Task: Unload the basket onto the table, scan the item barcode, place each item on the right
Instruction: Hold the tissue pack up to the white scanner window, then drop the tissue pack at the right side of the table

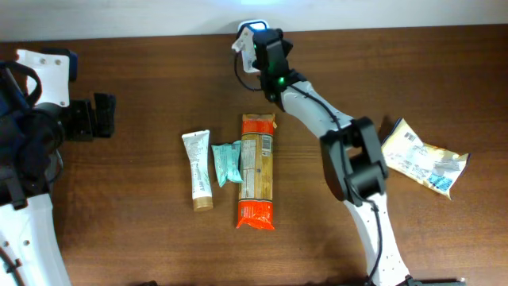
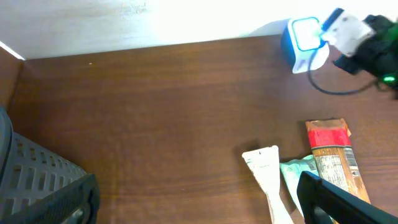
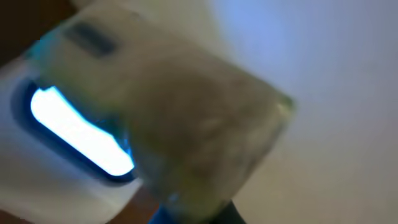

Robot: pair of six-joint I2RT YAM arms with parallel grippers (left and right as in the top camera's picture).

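Note:
A small white item (image 1: 244, 46) (image 2: 346, 29) is held in my right gripper (image 1: 255, 49), which is shut on it at the table's far edge. It sits right in front of the blue-and-white scanner (image 1: 252, 28) (image 2: 303, 41). In the right wrist view the item (image 3: 186, 118) is a blurred pale packet filling the frame, with the scanner's lit window (image 3: 78, 132) just behind it. No barcode can be made out. My left gripper (image 1: 105, 116) (image 2: 196, 205) stands open over bare table at the left, far from the item.
A white tube (image 1: 198, 170) (image 2: 268, 177), a teal packet (image 1: 227, 162) (image 2: 297, 174) and a long orange packet (image 1: 257, 170) (image 2: 333, 155) lie side by side mid-table. A yellow-white bag (image 1: 421, 156) lies at the right. A grey gridded bin (image 2: 28, 171) shows at the left.

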